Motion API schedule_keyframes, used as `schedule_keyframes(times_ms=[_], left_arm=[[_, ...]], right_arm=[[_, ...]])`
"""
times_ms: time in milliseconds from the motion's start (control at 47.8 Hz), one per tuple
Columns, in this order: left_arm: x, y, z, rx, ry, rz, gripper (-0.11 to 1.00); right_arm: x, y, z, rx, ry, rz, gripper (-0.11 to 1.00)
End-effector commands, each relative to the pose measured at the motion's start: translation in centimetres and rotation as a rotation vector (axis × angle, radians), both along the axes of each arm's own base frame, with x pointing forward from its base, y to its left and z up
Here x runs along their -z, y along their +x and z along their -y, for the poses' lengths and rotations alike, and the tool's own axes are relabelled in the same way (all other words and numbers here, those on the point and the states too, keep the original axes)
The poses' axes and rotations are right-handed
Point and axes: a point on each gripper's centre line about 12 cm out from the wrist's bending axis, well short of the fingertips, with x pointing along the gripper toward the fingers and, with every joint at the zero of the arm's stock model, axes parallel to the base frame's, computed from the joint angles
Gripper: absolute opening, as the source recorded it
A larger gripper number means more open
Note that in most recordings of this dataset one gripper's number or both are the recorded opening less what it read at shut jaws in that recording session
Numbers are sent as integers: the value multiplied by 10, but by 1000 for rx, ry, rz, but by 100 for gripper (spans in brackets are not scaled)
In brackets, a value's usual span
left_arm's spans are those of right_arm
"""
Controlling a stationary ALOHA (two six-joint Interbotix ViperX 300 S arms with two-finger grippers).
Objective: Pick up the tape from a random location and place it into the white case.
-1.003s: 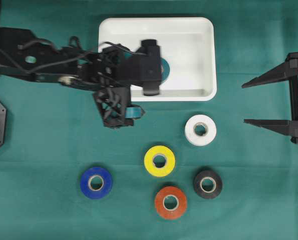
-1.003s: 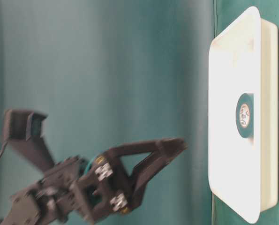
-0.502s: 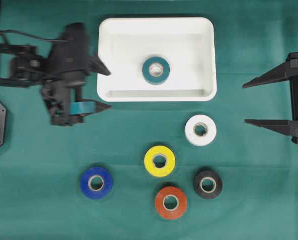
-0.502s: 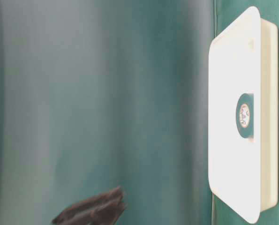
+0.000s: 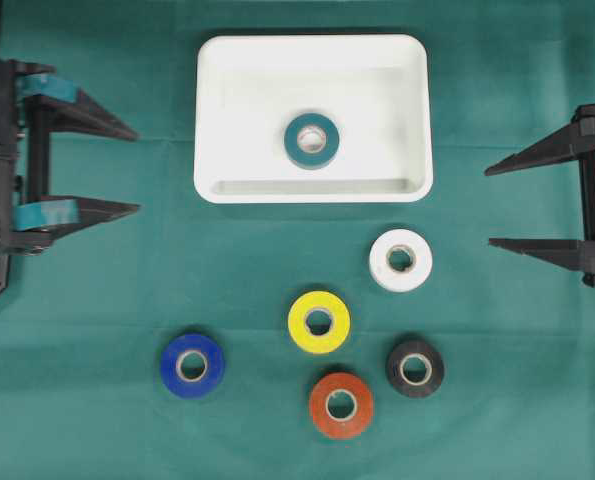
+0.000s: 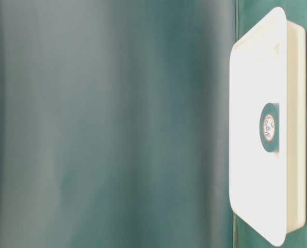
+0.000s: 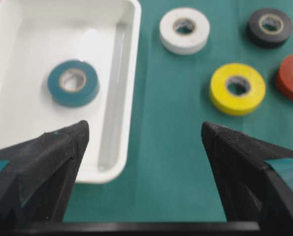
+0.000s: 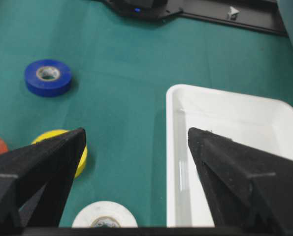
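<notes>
Green felt-like cloth (image 5: 97, 420) covers the whole work surface, matte and slightly napped, and on it sits the shallow white rectangular plastic case with rounded corners and a raised rim (image 5: 414, 110), glossy enough to catch highlights along its inner wall. One teal roll of vinyl tape with a pale cardboard core (image 5: 311, 140) lies flat near the middle of the case floor, clear of every wall, so the placing looks done for that roll. Outside the case lie a white tape roll (image 5: 400, 260), a yellow tape roll (image 5: 318, 321), a blue tape roll (image 5: 192, 365), a black tape roll (image 5: 414, 368) and an orange-red tape roll (image 5: 340, 405), all flat, none touching. The left gripper (image 5: 82, 165) hangs at the left edge with its black wedge jaws spread wide and nothing between them; the right gripper (image 5: 532, 195) waits likewise released and empty at the right edge. If another roll is to follow, a sound approach would be straight down with one finger through the core or both astride the smooth outer band, squeezing squarely so the slick vinyl does not slip
</notes>
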Motion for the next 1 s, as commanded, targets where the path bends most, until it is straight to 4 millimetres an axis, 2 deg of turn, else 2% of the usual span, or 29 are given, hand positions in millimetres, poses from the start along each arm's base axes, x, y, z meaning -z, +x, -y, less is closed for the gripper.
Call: schedule_keyframes(times_ms=[0, 272, 523, 982], left_arm=[[-1, -9, 1, 2, 3, 18, 97], [27, -34, 4, 2, 1, 6, 97], [55, -47, 5, -1, -9, -15, 97], [56, -50, 5, -1, -10, -10, 97]], right_arm=[[-12, 3, 0, 1, -2, 31, 90], [-11, 3, 0, 1, -2, 28, 90], [-9, 3, 1, 3, -2, 23, 90], [-9, 4, 0, 1, -2, 21, 90]])
